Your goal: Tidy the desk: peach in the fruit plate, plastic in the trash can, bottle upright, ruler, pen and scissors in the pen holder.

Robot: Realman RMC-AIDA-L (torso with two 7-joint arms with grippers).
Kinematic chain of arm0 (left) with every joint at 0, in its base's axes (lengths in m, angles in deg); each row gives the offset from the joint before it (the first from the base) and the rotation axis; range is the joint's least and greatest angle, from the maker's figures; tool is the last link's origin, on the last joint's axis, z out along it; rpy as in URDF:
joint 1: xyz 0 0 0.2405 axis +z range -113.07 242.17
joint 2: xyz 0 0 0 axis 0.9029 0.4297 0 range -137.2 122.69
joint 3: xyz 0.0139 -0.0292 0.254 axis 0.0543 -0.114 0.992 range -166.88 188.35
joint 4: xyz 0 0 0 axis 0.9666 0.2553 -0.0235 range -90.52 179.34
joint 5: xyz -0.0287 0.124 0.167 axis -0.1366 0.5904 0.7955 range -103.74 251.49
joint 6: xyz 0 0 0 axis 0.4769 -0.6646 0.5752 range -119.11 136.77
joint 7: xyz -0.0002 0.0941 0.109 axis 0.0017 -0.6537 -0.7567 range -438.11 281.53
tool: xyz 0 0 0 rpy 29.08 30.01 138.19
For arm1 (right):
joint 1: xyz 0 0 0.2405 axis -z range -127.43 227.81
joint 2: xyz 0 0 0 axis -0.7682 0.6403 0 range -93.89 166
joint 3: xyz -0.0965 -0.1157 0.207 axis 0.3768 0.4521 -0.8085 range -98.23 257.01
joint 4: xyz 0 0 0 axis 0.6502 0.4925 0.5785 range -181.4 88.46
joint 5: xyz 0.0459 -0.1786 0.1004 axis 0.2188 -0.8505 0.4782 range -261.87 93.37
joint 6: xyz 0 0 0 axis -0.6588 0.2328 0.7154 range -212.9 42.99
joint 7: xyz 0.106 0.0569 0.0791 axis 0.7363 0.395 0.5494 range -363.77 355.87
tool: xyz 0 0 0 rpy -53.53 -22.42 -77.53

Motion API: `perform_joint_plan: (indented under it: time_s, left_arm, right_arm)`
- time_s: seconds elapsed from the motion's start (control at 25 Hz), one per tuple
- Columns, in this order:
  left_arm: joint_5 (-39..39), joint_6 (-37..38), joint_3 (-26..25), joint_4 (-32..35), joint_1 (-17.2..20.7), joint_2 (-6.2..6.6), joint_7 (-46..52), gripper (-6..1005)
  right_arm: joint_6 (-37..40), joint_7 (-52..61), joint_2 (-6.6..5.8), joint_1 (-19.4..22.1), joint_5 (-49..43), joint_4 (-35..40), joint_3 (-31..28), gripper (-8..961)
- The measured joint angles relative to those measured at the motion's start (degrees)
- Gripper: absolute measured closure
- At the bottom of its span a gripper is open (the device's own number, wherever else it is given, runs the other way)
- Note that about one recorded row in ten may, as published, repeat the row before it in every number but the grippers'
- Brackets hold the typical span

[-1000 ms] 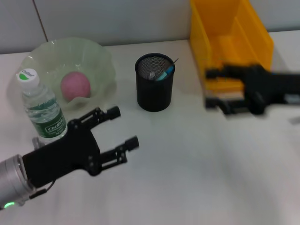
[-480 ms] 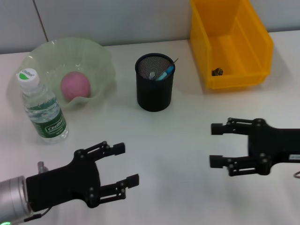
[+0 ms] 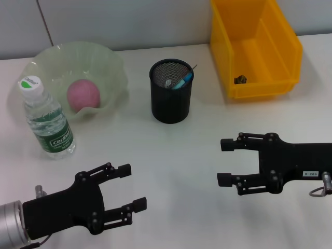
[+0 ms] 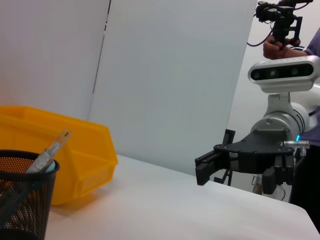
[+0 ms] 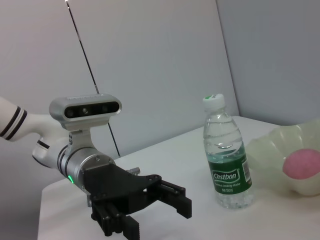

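**Desk state: all items placed, both grippers empty**

The left gripper (image 3: 128,195) sits in the lower left of the head view, above the desk (image 3: 176,155). Its 2 fingers are spread wide apart and hold nothing. The right gripper (image 3: 226,162) sits in the lower right of the head view, fingers pointing toward frame centre. Its 2 fingers are likewise spread wide, with nothing between them. The 2 grippers face each other across bare tabletop and are well apart.

Item positions, head view:

1. The peach (image 3: 83,95) lies inside the fruit plate (image 3: 111,59), in the upper left of the frame.
2. The bottle (image 3: 45,122) stands upright at the left edge of the frame, cap on, just in front of the fruit plate. Whether the two touch cannot be told.
3. The pen holder (image 3: 170,101) stands at upper centre, between the fruit plate and the trash can (image 3: 259,88). It holds several items: a light blue piece belonging to the scissors (image 3: 183,81) shows at the rim. The pen cannot be identified with certainty.
4. The trash can occupies the upper right of the frame. A small dark object (image 3: 239,79) lies on its floor near the front wall.

In the left wrist view, the ruler (image 4: 50,151) leans out over the rim of the pen holder, with the trash can behind it. In the right wrist view, the bottle stands upright beside the fruit plate, which contains the peach.
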Motion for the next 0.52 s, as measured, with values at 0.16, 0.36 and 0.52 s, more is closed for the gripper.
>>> perform_joint_plan:
  time_s: [0.16,0.36,0.52]
  left_arm:
    - [0.03,0.09,-0.53,-0.17,0.14,0.17,0.00,189]
    - [0.05,0.11,-0.87,-0.42,0.14,0.46,0.43,189]
    - [0.06,0.12,-1.87,-0.99,-0.14,0.59,0.92,189]
  right_arm:
    - [-0.05,-0.02,0.01,-0.11,-0.29,0.00,0.00,116]
    - [-0.37,-0.04,0.01,-0.54,-0.43,-0.38,0.24,118]
    - [-0.56,-0.05,0.01,-1.06,-0.70,-1.02,0.54,118]
